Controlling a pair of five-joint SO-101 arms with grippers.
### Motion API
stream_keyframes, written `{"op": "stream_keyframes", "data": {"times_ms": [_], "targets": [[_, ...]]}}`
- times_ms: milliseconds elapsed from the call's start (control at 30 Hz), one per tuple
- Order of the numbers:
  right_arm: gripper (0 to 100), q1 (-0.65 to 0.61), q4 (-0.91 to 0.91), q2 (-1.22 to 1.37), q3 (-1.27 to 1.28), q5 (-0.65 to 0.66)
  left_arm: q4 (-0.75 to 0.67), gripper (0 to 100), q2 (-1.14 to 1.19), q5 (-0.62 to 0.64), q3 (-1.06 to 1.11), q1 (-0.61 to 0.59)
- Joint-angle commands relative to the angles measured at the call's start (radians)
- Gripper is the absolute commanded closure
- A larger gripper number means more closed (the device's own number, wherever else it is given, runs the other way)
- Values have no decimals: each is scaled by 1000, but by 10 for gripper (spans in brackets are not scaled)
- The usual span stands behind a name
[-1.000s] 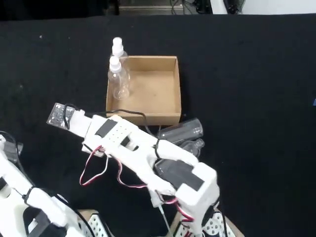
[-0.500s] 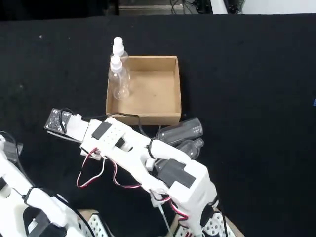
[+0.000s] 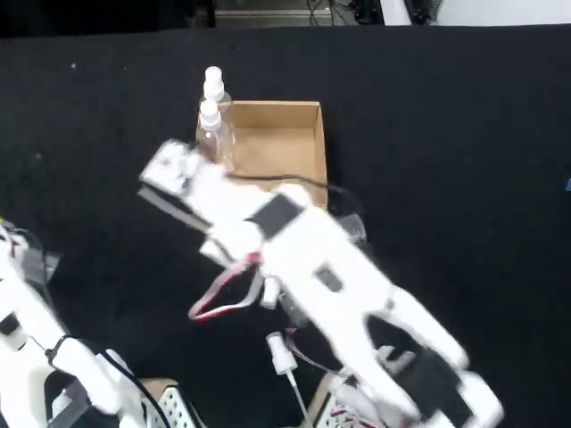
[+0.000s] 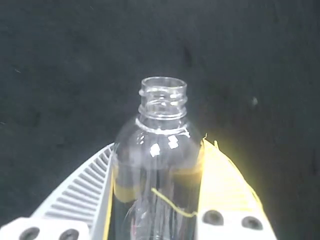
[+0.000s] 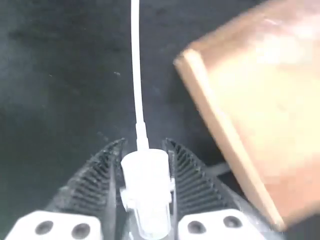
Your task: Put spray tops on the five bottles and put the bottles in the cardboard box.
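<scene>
Left wrist view, left jaws clamping uncapped bottle [image 4: 159, 150], base cut off, right wrist view, right jaws pinching spray top [image 5: 145, 192], box [image 5: 250, 100] partly cropped

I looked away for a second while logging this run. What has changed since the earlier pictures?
The right arm rose off the table and swung its wrist to the right, up beside the cardboard box, uncovering a loose spray top on the table. The two capped bottles at the box's corner stayed put, and the left arm barely shifted.
</scene>
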Motion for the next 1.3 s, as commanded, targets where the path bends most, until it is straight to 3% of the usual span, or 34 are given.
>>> {"op": "stream_keyframes", "data": {"times_ms": [0, 133, 333, 533, 767, 867, 933, 1100, 1267], "targets": [[988, 242, 75, -337, 74, -15, 55, 877, -55, 0, -16, 94], [988, 548, 112, -437, 139, -18, 69, 877, -169, -17, 30, 162], [988, 1016, 92, -438, 229, -25, 66, 877, -476, -141, 199, 306], [988, 1303, -41, -438, 371, -212, 66, 877, -755, -143, 371, 424], [986, 1415, -270, -438, 595, -483, 40, 877, -1037, -143, 541, 435], [985, 1450, -370, -438, 653, -535, -23, 877, -1148, -150, 645, 430], [958, 1441, -393, -438, 662, -509, -41, 877, -1191, -204, 685, 433], [738, 1359, -299, -440, 647, -310, -46, 877, -1163, -247, 677, 450], [713, 1347, -95, -438, 532, -172, -44, 877, -1163, -247, 679, 460]]}}
